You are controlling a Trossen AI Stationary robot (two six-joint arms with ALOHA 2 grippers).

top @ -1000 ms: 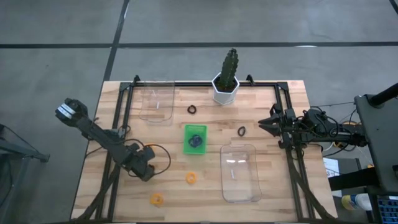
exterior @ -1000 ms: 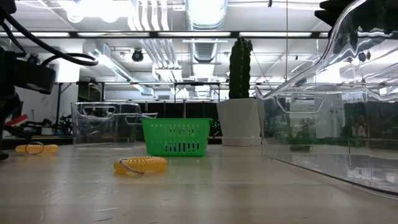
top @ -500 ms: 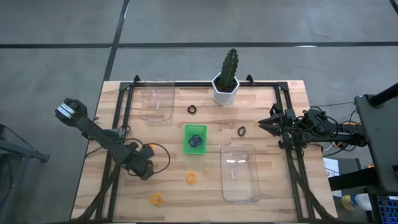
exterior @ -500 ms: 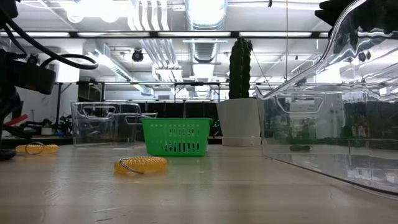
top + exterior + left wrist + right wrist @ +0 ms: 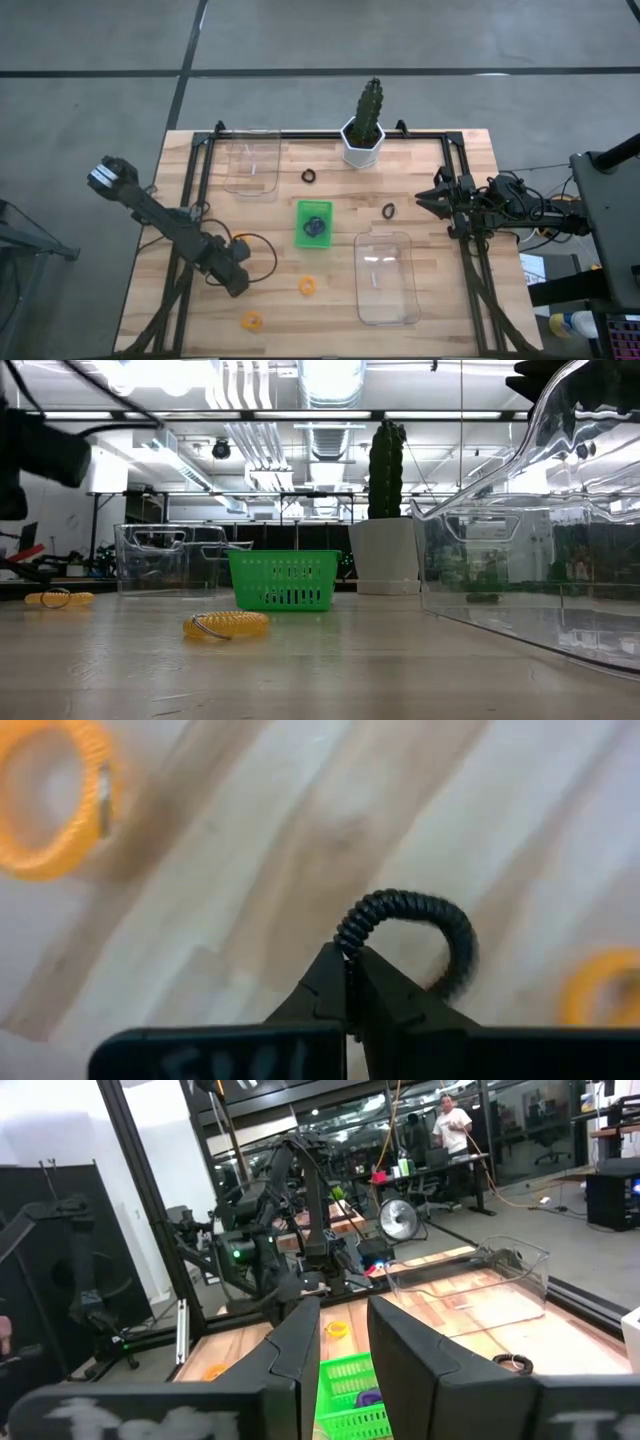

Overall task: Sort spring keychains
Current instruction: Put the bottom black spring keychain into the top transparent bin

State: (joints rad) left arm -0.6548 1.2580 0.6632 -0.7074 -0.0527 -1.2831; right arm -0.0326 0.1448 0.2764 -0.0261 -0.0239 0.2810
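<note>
While the left gripper (image 5: 348,982) presses its two dark fingers tight together on one end of a black spring keychain (image 5: 415,932), the rest of that coil arches up and away from the tips over the bare wood of the table (image 5: 270,225). In the left wrist view, two orange spring keychains lie on the boards to either side beyond the clamped fingers, one (image 5: 57,798) well off to one side and another (image 5: 602,982) just past the black coil on the other. From above, the left gripper (image 5: 234,277) sits low over the table's near left part, with one orange keychain (image 5: 307,286) a little way off toward the right arm's side and the other (image 5: 251,321) nearer the front edge. Farther from this gripper, toward the table's middle, stands the green tray (image 5: 314,222) with a purple keychain (image 5: 315,227) inside it. Beyond the tray lie two more black keychains, one (image 5: 309,176) near the potted cactus (image 5: 364,124) and one (image 5: 388,211) close in front of the right gripper (image 5: 422,197). That right gripper hangs at the table's right edge, its fingers (image 5: 300,1342) parted with a clear gap and nothing between them. Two clear plastic bins rest on the table, one (image 5: 251,163) at the far left, the other (image 5: 388,277) at the near right.
</note>
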